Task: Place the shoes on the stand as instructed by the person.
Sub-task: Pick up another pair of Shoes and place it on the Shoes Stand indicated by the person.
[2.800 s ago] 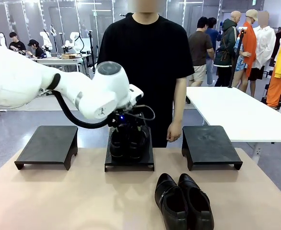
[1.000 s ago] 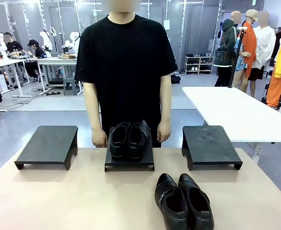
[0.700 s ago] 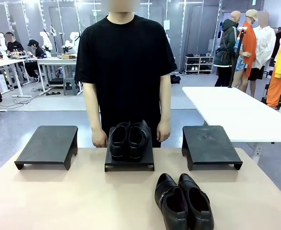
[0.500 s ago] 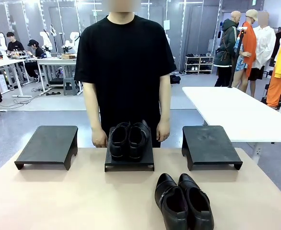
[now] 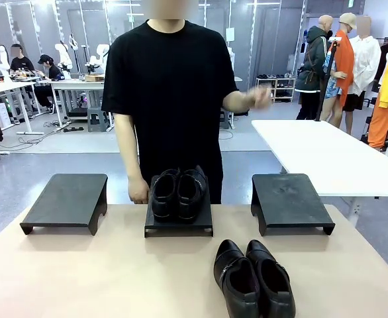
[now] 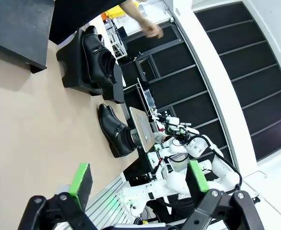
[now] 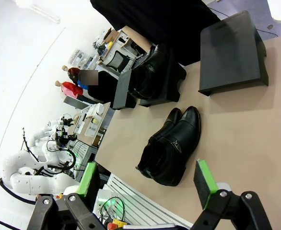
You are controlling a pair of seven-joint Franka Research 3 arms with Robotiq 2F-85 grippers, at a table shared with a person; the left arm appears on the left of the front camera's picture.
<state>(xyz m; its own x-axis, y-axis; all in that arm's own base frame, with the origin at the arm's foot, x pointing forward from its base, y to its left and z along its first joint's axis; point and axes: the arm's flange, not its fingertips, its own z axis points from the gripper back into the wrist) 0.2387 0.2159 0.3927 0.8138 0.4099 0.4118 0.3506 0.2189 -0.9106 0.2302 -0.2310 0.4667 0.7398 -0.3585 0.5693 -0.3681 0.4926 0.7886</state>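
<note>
One pair of shoes sits on the middle stand; the loose pair lies on the table. Left gripper and right gripper gape empty. Glossy leather looks stiff, slippery (pinch the heel collar)

Glossy leather shoes, matt stands

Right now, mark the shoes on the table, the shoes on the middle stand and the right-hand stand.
shoes on the table (image 5: 237, 278), front view, left shoe's upper
shoes on the middle stand (image 5: 164, 197), front view, left shoe's upper
right-hand stand (image 5: 290, 199), front view, bare top surface
</note>
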